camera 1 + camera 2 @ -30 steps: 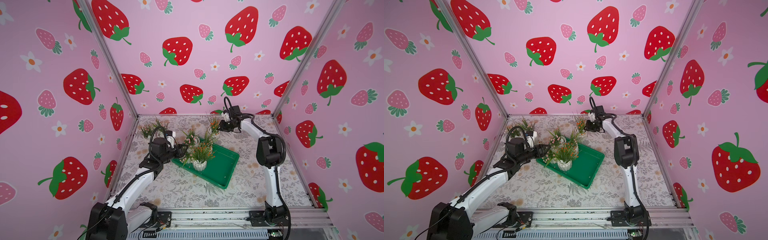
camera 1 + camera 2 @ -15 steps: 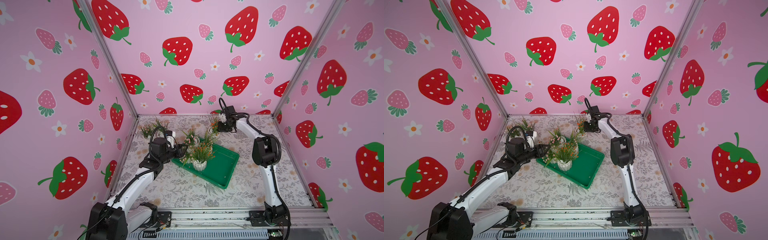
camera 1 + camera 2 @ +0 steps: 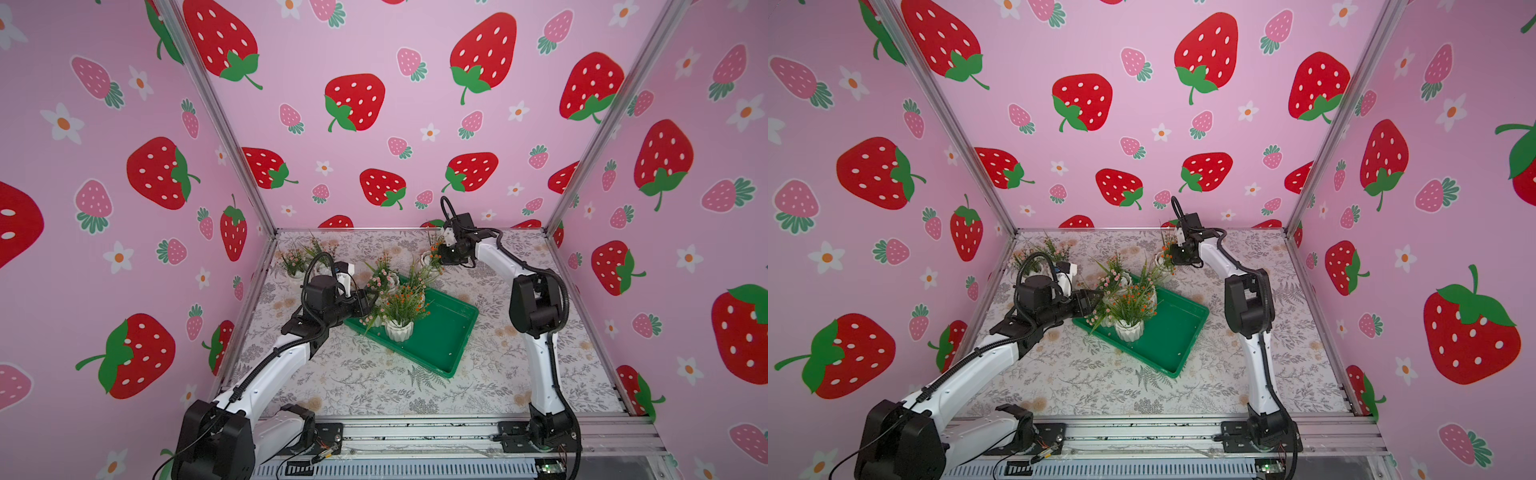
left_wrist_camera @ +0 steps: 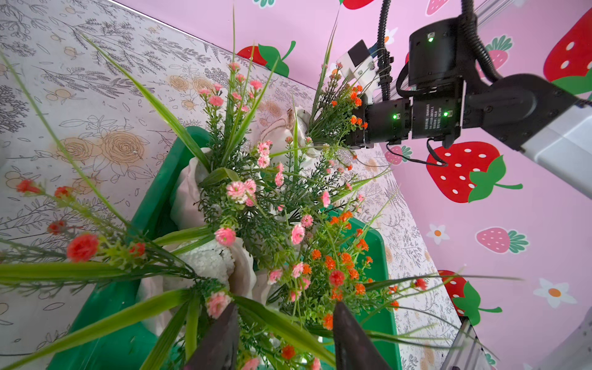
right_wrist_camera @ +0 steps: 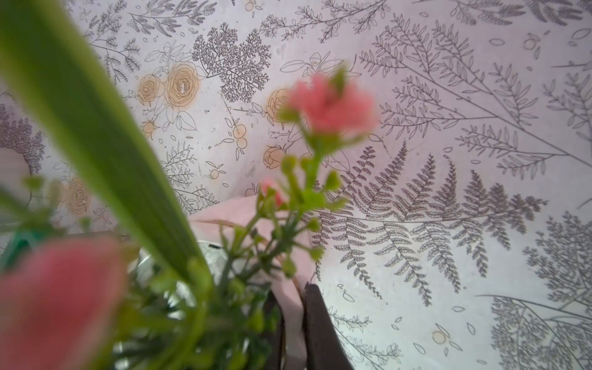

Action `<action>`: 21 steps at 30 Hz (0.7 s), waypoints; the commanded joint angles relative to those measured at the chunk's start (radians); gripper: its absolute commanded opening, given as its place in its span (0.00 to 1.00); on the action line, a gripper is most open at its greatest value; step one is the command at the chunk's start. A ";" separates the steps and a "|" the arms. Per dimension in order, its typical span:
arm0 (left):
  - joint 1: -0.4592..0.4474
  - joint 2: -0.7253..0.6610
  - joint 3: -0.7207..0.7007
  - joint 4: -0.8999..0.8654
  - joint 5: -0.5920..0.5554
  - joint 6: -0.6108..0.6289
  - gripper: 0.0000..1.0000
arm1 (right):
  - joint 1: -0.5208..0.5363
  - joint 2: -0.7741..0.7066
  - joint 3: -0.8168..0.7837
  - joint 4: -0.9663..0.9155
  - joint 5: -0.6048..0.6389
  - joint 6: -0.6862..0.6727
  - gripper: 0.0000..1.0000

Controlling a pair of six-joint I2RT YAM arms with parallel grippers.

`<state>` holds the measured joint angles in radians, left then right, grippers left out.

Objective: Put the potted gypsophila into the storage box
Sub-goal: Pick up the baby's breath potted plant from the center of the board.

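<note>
The right pincer point(image 3: 441, 259) is far back on the bench point(image 3: 374, 386). It is squeezed shut on the back pot point(image 3: 425, 258) of gypsophila. In the right wrist view its dark fingers point(image 5: 320, 333) pinch the pot's thin wall between them, and the sprigs stick up beside them. This pot is outside the green storage box point(image 3: 440, 345), just past its far corner.

The left pincer point(image 4: 285, 307) is well above the box's left corner. Its fingers stand apart, with only leaves and tiny flowers between them. A pink-flowered pot point(image 4: 240, 272) sits in the box just past the tips. An orange-flowered pot point(image 3: 399, 330) stands upright in the box beside it.
</note>
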<state>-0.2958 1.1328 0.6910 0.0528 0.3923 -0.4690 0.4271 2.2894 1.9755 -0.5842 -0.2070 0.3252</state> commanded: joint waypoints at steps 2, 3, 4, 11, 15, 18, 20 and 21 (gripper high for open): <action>-0.009 -0.022 0.044 0.002 -0.017 0.029 0.50 | -0.023 -0.072 -0.082 0.015 -0.052 0.048 0.00; -0.008 -0.024 0.042 0.005 -0.018 0.027 0.50 | -0.026 -0.087 -0.094 0.023 -0.059 0.054 0.00; -0.009 -0.023 0.044 0.005 -0.014 0.026 0.50 | -0.030 -0.103 -0.111 0.035 -0.064 0.059 0.00; -0.016 -0.035 0.047 -0.017 -0.023 0.028 0.50 | -0.051 -0.212 -0.206 0.076 -0.074 0.078 0.00; -0.026 -0.045 0.043 -0.017 -0.036 0.026 0.50 | -0.066 -0.284 -0.271 0.098 -0.077 0.093 0.00; -0.031 -0.051 0.053 -0.039 -0.035 0.033 0.50 | -0.077 -0.347 -0.330 0.119 -0.071 0.101 0.00; -0.037 -0.058 0.043 -0.028 -0.046 0.027 0.50 | -0.085 -0.387 -0.364 0.123 -0.066 0.104 0.00; -0.037 -0.062 0.038 -0.026 -0.044 0.026 0.50 | -0.088 -0.410 -0.386 0.127 -0.066 0.107 0.00</action>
<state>-0.3260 1.0927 0.6994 0.0299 0.3592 -0.4526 0.3542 1.9633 1.6127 -0.5133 -0.2535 0.4042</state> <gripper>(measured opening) 0.500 0.130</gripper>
